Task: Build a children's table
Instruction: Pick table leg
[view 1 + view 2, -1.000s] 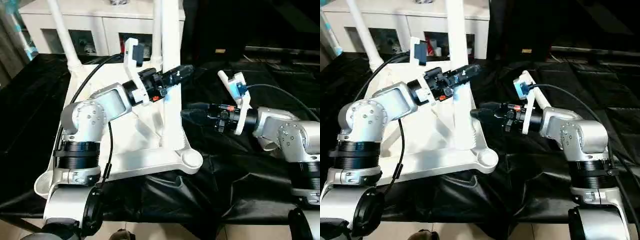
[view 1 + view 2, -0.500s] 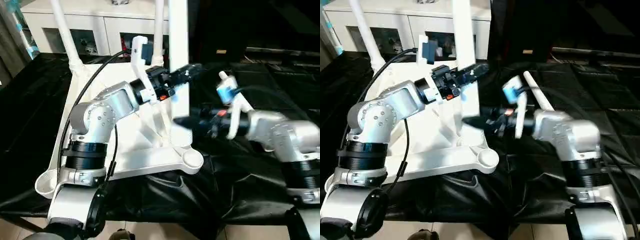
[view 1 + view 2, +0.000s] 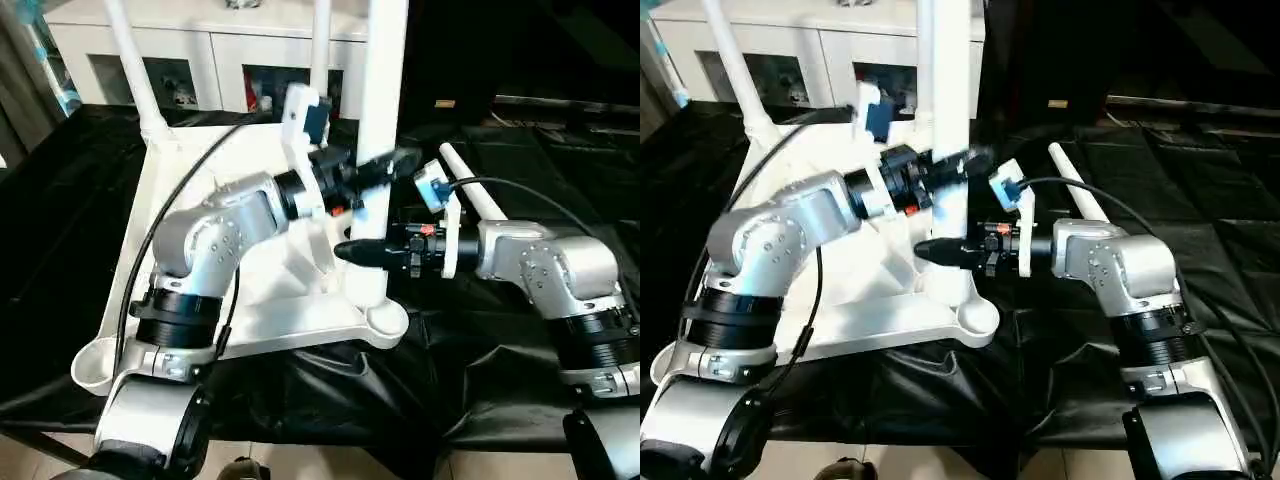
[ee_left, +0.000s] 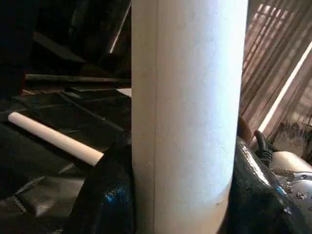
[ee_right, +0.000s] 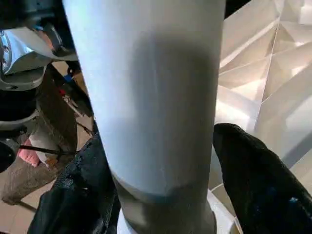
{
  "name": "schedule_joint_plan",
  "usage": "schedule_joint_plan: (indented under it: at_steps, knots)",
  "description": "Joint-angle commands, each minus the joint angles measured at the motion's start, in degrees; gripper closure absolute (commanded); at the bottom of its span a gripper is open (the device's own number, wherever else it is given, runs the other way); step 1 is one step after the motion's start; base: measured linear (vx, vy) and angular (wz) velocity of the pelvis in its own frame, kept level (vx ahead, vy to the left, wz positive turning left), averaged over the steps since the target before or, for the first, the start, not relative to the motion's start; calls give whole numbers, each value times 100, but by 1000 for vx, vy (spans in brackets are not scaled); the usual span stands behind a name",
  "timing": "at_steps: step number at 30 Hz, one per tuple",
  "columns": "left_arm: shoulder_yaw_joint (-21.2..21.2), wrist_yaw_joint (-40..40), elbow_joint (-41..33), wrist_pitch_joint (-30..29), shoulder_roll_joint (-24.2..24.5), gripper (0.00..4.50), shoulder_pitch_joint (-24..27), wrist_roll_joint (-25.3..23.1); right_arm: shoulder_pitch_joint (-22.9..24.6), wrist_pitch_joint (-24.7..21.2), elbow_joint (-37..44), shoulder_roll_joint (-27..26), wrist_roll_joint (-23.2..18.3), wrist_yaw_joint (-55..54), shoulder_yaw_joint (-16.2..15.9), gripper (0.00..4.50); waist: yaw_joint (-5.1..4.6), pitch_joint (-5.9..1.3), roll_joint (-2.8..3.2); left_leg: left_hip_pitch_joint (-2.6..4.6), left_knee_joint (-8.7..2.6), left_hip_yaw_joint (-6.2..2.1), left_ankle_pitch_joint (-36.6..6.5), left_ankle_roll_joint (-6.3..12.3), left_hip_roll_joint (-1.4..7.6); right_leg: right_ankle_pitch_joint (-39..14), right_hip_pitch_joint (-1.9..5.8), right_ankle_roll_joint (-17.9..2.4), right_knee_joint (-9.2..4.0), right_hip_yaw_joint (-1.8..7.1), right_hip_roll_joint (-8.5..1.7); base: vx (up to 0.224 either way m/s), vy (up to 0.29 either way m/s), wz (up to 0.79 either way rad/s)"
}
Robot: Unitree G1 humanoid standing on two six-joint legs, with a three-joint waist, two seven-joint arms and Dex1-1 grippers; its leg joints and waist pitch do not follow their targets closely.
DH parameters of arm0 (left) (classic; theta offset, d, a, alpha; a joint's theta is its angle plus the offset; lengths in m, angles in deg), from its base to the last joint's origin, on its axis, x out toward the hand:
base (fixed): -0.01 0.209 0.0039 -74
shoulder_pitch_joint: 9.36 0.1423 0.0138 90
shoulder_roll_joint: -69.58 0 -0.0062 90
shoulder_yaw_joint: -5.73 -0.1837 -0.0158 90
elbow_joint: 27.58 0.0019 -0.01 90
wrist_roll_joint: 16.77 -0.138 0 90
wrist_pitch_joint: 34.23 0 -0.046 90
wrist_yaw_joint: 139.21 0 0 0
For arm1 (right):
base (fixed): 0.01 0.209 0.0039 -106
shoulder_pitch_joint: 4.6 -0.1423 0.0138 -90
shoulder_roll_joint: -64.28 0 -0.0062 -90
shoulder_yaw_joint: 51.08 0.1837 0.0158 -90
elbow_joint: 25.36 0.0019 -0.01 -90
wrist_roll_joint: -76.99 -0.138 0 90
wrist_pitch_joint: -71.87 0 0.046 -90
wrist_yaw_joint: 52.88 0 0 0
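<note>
The white tabletop (image 3: 290, 325) lies upside down on black cloth. Two legs stand in its far corners (image 3: 130, 60) (image 3: 320, 50). A third leg (image 3: 382, 120) stands upright, its lower end just behind the near right corner socket (image 3: 386, 322), whose cup looks open. My left gripper (image 3: 388, 165) is shut on this leg at mid height; its black fingers (image 4: 105, 195) press both sides. Lower down, my right gripper (image 3: 360, 252) is open, and its fingers (image 5: 253, 185) sit either side of the leg near the flared end. A fourth leg (image 3: 478, 192) lies on the cloth.
A white cabinet (image 3: 210, 50) with glass-fronted shelves stands behind the table. Black cloth (image 3: 480, 370) covers the surface around and under the tabletop. Cables run from both wrists across the work. The near left corner socket (image 3: 92, 365) sits by the front edge.
My left gripper has carried the upright leg to the right, towards the near right socket. My right gripper has swung in from the right and now straddles the leg's lower part.
</note>
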Motion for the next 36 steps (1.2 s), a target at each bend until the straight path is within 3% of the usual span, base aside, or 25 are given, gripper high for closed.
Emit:
schedule_joint_plan:
  at_steps: [1,13,17,25,28,36]
  knots:
    - [-45,-87,-136,33,30,264,-25,-38,-131,83,-27,53,60,20,-37,142,0,-472,-100,219,-335,-22,-1247,-98,40,-1273,251,-954,-385,39,-133,0,0,0]
    - [25,-81,-74,95,22,264,-78,-15,-115,152,-106,61,112,65,-95,240,2,-478,-103,216,-327,-23,-1228,-82,38,-1235,257,-968,-374,39,-132,0,0,0]
    - [39,-85,-76,90,23,264,-80,-15,-109,167,-125,54,126,76,-107,253,6,-479,-101,217,-324,-21,-1216,-69,38,-1213,259,-996,-370,39,-134,0,0,0]
    - [68,-75,-82,86,57,264,-87,-3,-115,234,-179,22,152,16,-137,256,4,-479,-101,218,-321,-21,-1223,-66,36,-1212,255,-1005,-369,40,-131,0,0,0]
    - [68,-88,-82,76,71,264,-90,0,-123,233,-195,11,135,18,-130,186,5,-477,-93,220,-320,-22,-1248,-74,37,-1246,254,-997,-373,40,-131,0,0,0]
    - [25,-119,-73,61,77,264,-106,-8,-101,284,-136,21,153,-12,-132,182,2,-481,-78,221,-323,-27,-1277,-101,34,-1206,259,-1007,-368,35,-127,0,0,0]
